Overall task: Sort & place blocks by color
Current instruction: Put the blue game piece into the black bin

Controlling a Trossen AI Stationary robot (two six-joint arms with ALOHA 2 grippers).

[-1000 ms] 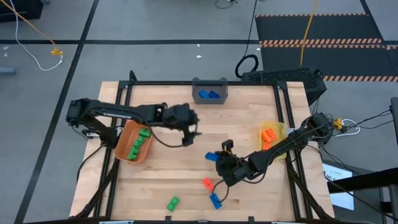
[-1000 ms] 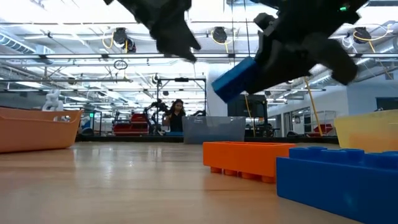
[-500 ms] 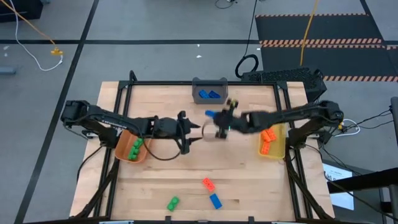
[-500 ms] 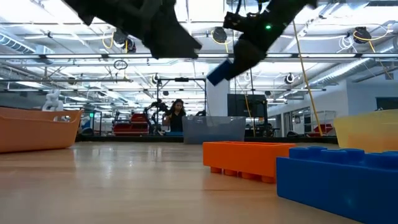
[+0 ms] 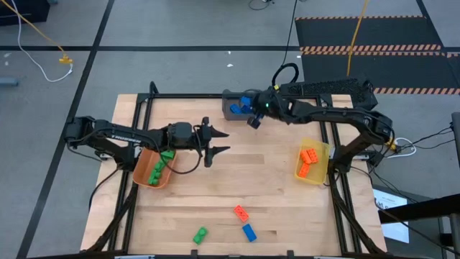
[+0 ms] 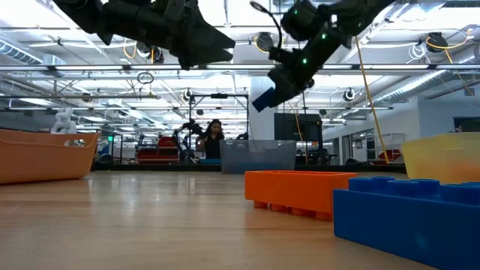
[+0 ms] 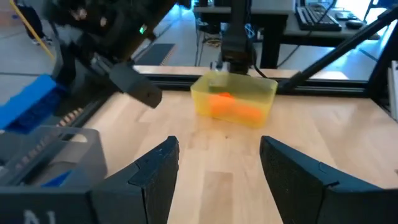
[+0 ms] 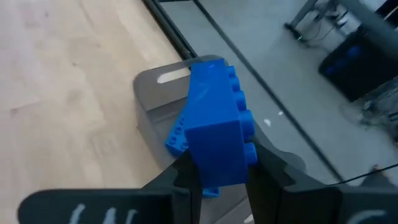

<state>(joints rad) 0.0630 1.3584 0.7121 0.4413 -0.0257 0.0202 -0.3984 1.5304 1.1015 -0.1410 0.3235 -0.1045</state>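
The right gripper (image 5: 249,109), fingers pinching a blue block (image 8: 214,127), hangs just above the grey bin (image 5: 231,111) at the table's far edge.

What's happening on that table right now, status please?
Right gripper shut on a blue block, over the grey bin. Left gripper open, mid-table. Nothing in the way.

Wooden table (image 5: 237,180) carries a grey bin (image 5: 231,112) at the far edge, an orange bin (image 5: 147,171) left, a yellow bin (image 5: 316,167) right, and three loose blocks near the front edge: orange (image 5: 240,213), green (image 5: 200,234), blue (image 5: 249,232), apparently apart from one another.
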